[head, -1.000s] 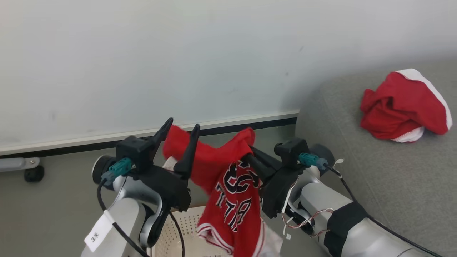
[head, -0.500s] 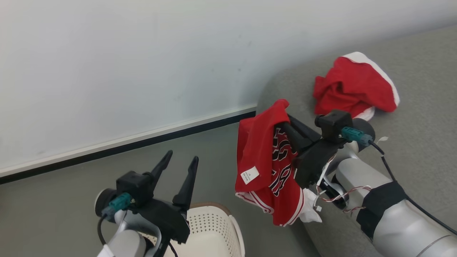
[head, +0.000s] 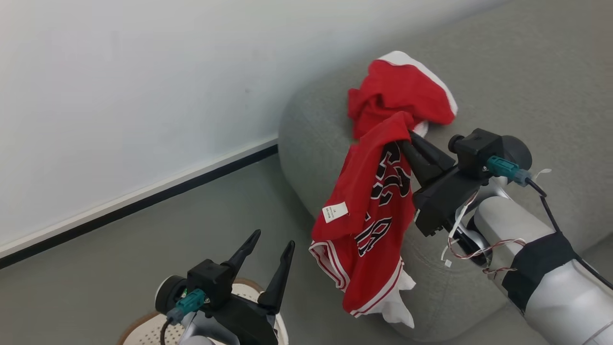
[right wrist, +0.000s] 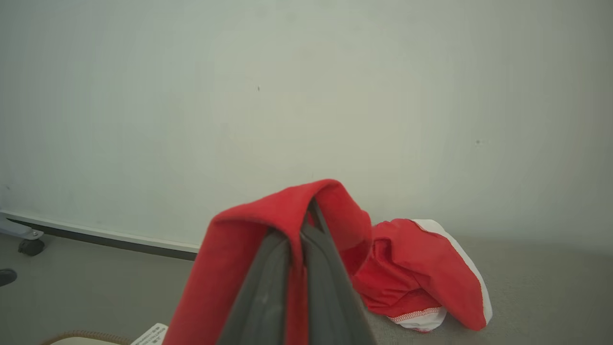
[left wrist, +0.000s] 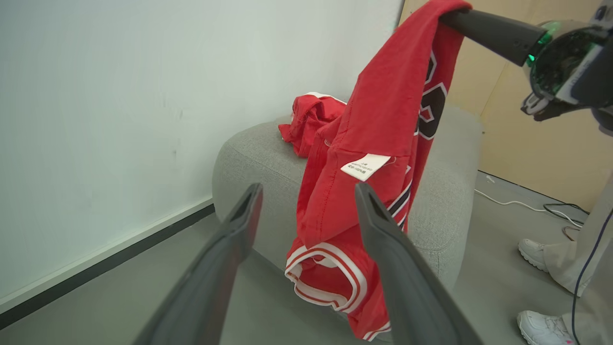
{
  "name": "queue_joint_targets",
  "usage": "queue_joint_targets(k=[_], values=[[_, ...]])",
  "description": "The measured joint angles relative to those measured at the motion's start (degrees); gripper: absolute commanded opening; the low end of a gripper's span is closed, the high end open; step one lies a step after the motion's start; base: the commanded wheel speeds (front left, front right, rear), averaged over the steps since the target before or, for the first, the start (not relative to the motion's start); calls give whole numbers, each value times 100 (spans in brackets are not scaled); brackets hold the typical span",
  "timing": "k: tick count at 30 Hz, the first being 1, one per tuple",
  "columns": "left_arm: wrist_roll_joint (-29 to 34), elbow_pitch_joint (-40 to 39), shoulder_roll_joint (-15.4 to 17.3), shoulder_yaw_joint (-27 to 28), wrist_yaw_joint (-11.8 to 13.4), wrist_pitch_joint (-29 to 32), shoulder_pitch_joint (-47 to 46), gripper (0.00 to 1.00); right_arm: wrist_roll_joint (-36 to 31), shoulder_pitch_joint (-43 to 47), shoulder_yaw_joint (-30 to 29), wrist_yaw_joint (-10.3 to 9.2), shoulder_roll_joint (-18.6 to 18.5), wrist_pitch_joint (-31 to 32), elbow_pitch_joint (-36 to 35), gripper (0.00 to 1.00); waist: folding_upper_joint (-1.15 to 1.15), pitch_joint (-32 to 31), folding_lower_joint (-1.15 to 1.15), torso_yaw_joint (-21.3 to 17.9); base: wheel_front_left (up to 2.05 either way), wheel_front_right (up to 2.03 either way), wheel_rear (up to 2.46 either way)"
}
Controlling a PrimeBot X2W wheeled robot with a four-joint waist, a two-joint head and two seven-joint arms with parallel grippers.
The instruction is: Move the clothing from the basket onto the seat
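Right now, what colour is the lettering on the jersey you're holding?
Black with white outlines, on the red jersey; clearest in the head view.

A pale wall point(head: 119, 96) meets the grey floor point(head: 119, 258) along a dark skirting strip point(head: 143, 202). In the left wrist view, a tan wood panel point(left wrist: 517, 143) stands upper right, a white cable point(left wrist: 507, 203) below it, and a person's white shoes point(left wrist: 531, 249) lower right. A caster point(right wrist: 29, 247) sits at the right wrist view's left edge.

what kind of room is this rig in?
Probably an indoor test room staged as a living space: a grey sofa, a bare white wall with a dark baseboard, loose cables on the grey floor, and a laundry basket.
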Motion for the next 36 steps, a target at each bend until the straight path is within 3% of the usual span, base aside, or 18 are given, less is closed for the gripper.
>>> queue_joint_targets(k=[5,14,21,31,36], values=[[74,7,-71,-140,0,-8,-4,100,-29,7,-146,-5,-265,0,-218,0,0,127,0,-374,0,0,0],[186,14,-90,-325,-51,10,-51,100,-52,-58,-426,-83,-536,1,-364,0,0,480,0,-475,0,0,0],[376,-154,-19,-401,-51,78,-266,100,-65,-983,-875,-99,-850,0,-285,0,0,819,0,-322,0,0,0],[526,-681,140,-428,-57,205,-625,100,-65,-2813,-1534,-108,-1462,137,391,0,0,1426,1,86,0,0,0],[579,-1023,247,-397,-57,266,-827,100,-74,-3481,-1795,-255,-1860,260,738,0,0,1784,1,316,0,0,0]])
